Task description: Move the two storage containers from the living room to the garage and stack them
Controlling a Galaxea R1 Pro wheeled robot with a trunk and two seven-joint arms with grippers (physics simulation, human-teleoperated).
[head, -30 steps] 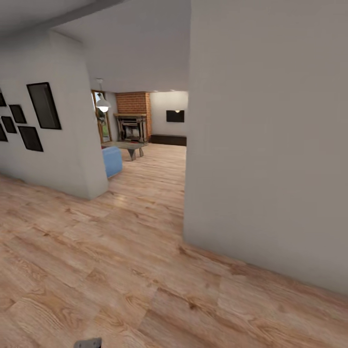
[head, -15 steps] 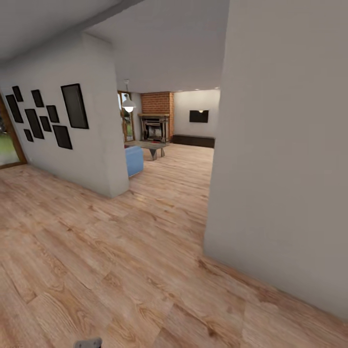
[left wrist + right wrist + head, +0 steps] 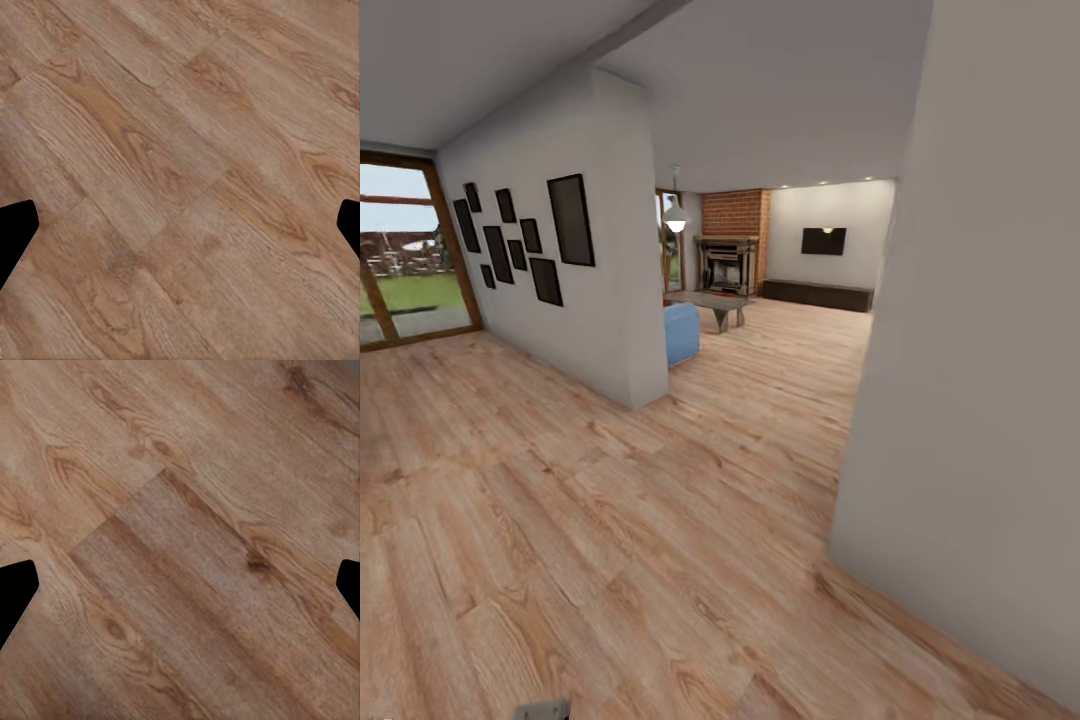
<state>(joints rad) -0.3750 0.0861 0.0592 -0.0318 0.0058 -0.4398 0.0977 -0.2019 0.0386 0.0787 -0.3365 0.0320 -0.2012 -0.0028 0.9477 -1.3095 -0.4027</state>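
Observation:
The two storage containers and the garage are out of view. Through a wide opening ahead I see the living room [image 3: 780, 330], with light wood planks and the end of a blue sofa [image 3: 681, 333]. My left gripper [image 3: 180, 225] hangs over bare wood-plank flooring. Its dark fingertips [image 3: 15, 234] sit far apart at the picture's edges, open with nothing between them. My right gripper [image 3: 180, 589] is likewise open over the planks and holds nothing.
A white wall corner [image 3: 980, 400] stands close on the right. A partition wall [image 3: 610, 290] with black picture frames [image 3: 571, 219] stands left of the opening. A glass door [image 3: 405, 250] is at the far left. A low table [image 3: 708, 300], brick fireplace [image 3: 732, 245] and dark cabinet [image 3: 818, 294] lie beyond.
The whole head picture has shifted rightward, so the camera has turned left. The glass door and more picture frames have come into view. The grippers' state is unchanged.

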